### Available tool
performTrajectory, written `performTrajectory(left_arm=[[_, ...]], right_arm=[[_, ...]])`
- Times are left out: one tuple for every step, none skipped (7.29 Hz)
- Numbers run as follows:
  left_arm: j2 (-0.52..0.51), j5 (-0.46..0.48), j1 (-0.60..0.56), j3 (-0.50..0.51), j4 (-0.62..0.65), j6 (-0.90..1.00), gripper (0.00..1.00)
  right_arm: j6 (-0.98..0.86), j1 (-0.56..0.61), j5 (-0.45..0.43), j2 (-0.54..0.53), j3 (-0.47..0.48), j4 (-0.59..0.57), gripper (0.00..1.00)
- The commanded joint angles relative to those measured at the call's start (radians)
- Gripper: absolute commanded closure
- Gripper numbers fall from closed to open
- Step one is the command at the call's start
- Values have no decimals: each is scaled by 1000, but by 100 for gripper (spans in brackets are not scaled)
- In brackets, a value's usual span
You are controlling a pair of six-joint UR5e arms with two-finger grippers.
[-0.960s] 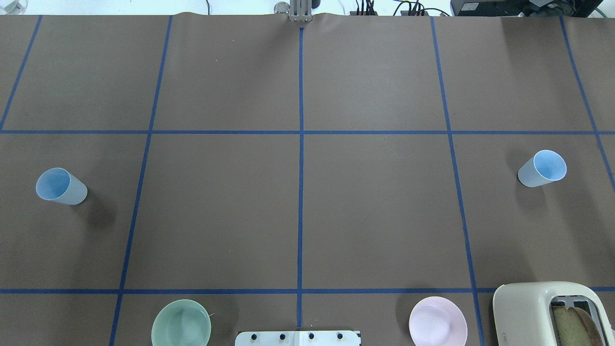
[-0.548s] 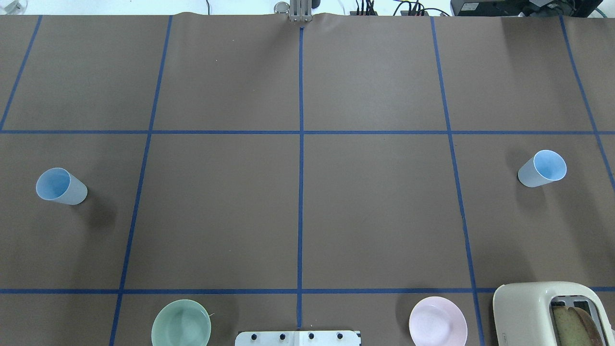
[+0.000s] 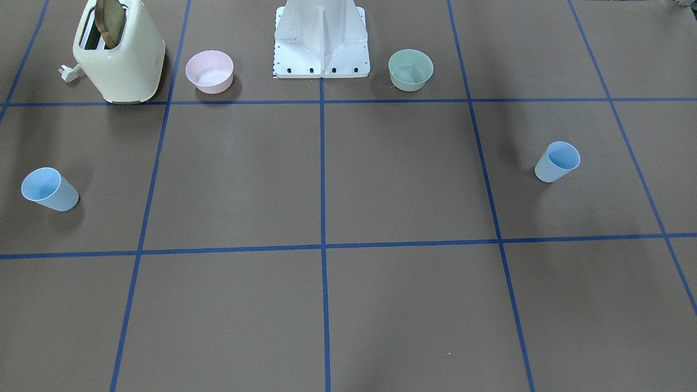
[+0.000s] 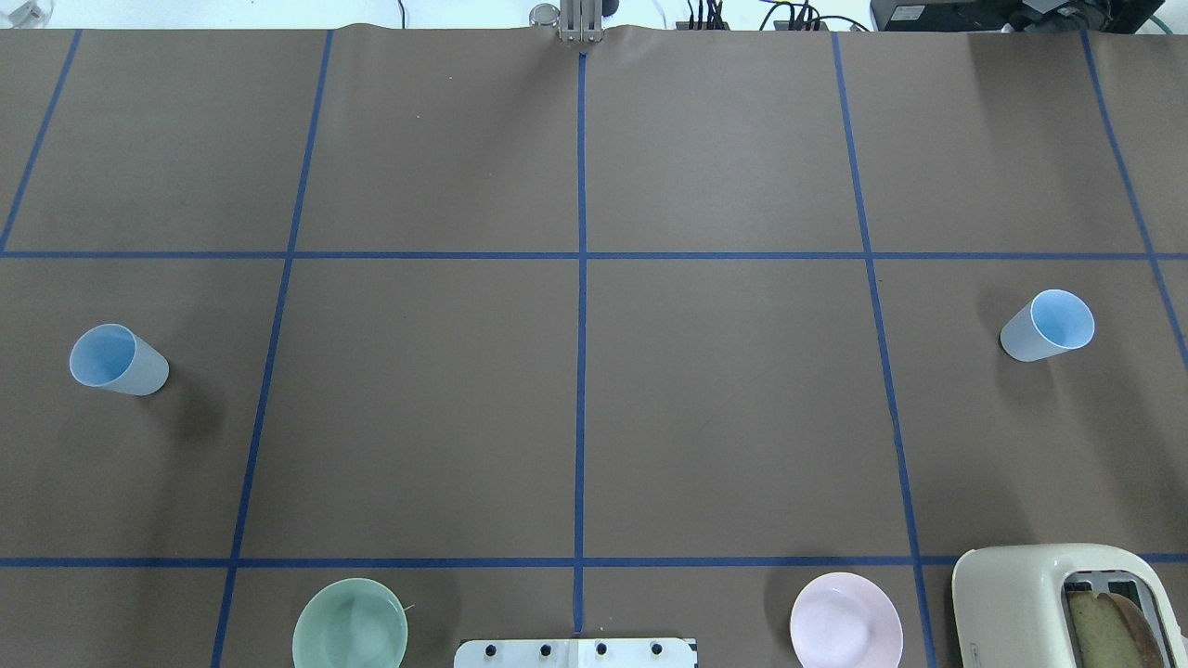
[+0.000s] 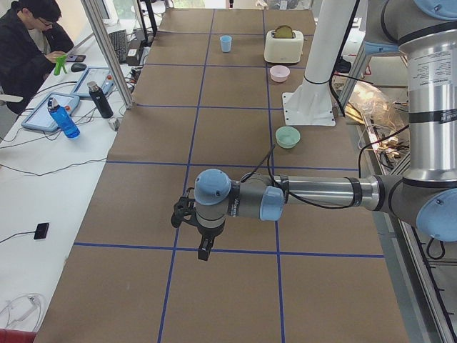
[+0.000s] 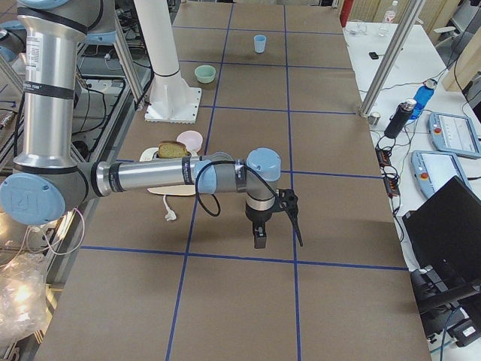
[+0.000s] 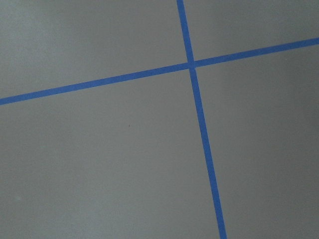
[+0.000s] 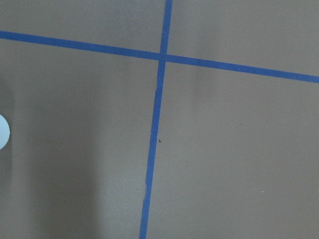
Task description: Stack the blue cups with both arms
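Left cup and right cup are set upright, far apart on the surface.
Left claw and right claw are held above it, clear of both cups; released or clenched cannot be told.

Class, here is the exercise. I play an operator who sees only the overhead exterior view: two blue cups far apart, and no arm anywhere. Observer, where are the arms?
Observer: The left arm shows in the exterior left view. It is stretched level, with the left gripper pointing down at the table.
Operator: And the other one?
Observer: In the exterior right view the right arm is stretched level too, with the right gripper pointing down.
Operator: Are the grippers open or shut?
Observer: I cannot tell from those side views. Both wrist cameras show a tape crossing on the table and no fingers.
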Motion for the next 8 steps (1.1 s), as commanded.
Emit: performTrajectory(left_arm=[[-13, 6, 0, -5, -156, -8, 1], [-42, 13, 0, 18, -277, -8, 1], [-67, 3, 0, 49, -309, -5, 1], [-69, 1, 0, 50, -358, -2, 1], [-70, 1, 0, 67, -399, -8, 1], [-75, -2, 14, 64, -418, -113, 1], [-91, -2, 122, 51, -429, -273, 1], [-90, 4, 215, 47, -453, -457, 1]], right_arm=[[3, -1, -6, 70, 1, 64, 0], [6, 0, -1, 87, -3, 158, 0], [9, -1, 0, 95, -31, 221, 0], [6, 0, 0, 95, -48, 244, 0], [6, -1, 3, 96, -57, 260, 0], [48, -1, 3, 96, -51, 286, 0], [132, -23, 3, 96, -48, 289, 0], [171, -56, 0, 96, -45, 289, 0]])
